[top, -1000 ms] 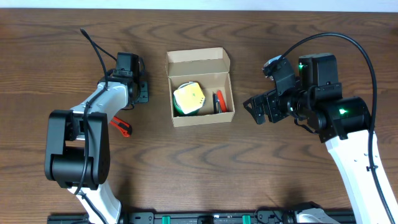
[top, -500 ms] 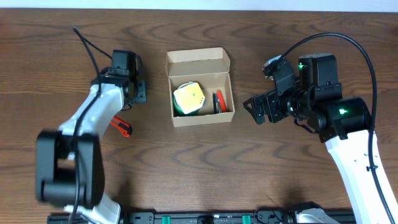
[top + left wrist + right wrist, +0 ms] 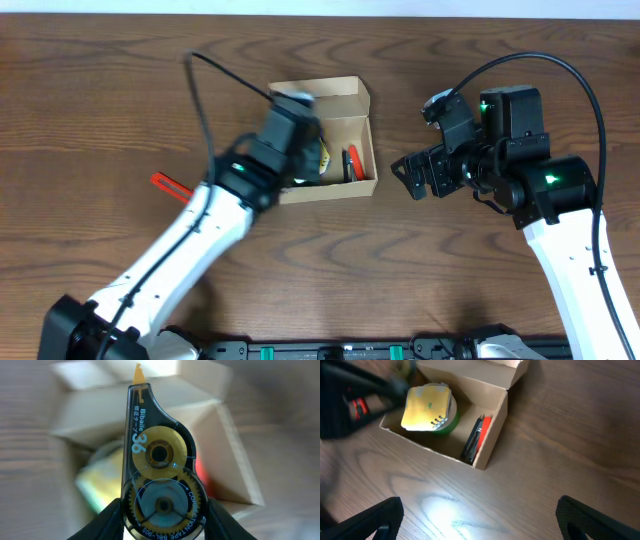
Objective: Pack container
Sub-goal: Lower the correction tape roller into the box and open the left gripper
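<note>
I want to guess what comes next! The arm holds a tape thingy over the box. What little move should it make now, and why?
Probably ease the left end effector down into the container. It is shut on the correction tape over the open box, and bare floor shows between the yellow block and the red tool.

Here's the container (image 3: 338, 96): a plain tan cardboard box, upright and open on the tabletop (image 3: 400, 280). It sits about midway between the left and right edges, nearer the far edge, hinged flap folded back toward it.
</note>
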### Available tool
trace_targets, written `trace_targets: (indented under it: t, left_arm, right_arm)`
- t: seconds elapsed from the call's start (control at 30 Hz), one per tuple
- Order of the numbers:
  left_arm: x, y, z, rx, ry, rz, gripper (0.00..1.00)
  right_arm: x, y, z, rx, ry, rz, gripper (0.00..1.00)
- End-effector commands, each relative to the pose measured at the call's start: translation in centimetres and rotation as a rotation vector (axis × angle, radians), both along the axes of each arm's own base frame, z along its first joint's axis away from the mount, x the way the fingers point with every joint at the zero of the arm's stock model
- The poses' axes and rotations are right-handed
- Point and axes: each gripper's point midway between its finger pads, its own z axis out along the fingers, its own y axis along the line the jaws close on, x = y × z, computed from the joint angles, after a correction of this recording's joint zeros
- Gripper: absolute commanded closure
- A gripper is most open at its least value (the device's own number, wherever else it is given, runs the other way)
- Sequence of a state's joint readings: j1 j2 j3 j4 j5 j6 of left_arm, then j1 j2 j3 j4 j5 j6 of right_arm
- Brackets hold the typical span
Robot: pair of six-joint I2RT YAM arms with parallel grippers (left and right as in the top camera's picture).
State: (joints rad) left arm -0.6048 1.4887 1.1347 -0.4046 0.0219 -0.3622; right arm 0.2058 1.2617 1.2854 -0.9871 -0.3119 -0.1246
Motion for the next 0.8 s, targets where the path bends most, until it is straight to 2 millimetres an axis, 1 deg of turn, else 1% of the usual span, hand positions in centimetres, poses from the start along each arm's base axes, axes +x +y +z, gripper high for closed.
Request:
trace_targets:
  t: [0.0, 0.03, 0.1, 0.27, 0.33, 0.37, 0.4, 0.47, 0.77]
  left_arm:
    - [-0.5, -2.9, -0.7, -0.065, 0.039, 0.023, 0.79]
    - [-0.4, -4.0, -1.1, -0.072, 0.033, 0.005, 0.79]
    - [-0.2, -5.2, -1.9, -0.079, 0.031, -0.013, 0.78]
    - [0.2, -6.1, -4.5, -0.093, 0.085, 0.007, 0.78]
    - [0.4, -6.5, -5.3, -0.095, 0.095, -0.001, 0.73]
    - [0.5, -6.7, -5.6, -0.097, 0.099, -0.004, 0.72]
    - [0.6, -6.8, -5.8, -0.099, 0.099, -0.005, 0.72]
    - [0.8, -6.9, -5.9, -0.101, 0.093, -0.005, 0.69]
    - [2.3, -6.2, -5.2, -0.102, 0.042, 0.035, 0.61]
  right_arm:
    - [-0.1, -0.1, 0.5, 0.005, -0.019, 0.008, 0.01]
    - [-0.1, -0.1, 0.5, 0.005, -0.019, 0.008, 0.01]
    - [-0.1, -0.1, 0.5, 0.005, -0.019, 0.008, 0.01]
    - [-0.1, -0.1, 0.5, 0.005, -0.019, 0.008, 0.01]
    - [-0.1, -0.1, 0.5, 0.005, -0.019, 0.008, 0.01]
    - [-0.1, -0.1, 0.5, 0.005, -0.019, 0.008, 0.01]
    - [-0.1, -0.1, 0.5, 0.005, -0.019, 0.008, 0.01]
    - [-0.1, -0.1, 0.5, 0.005, -0.019, 0.008, 0.01]
    - [-0.1, -0.1, 0.5, 0.005, -0.019, 0.008, 0.01]
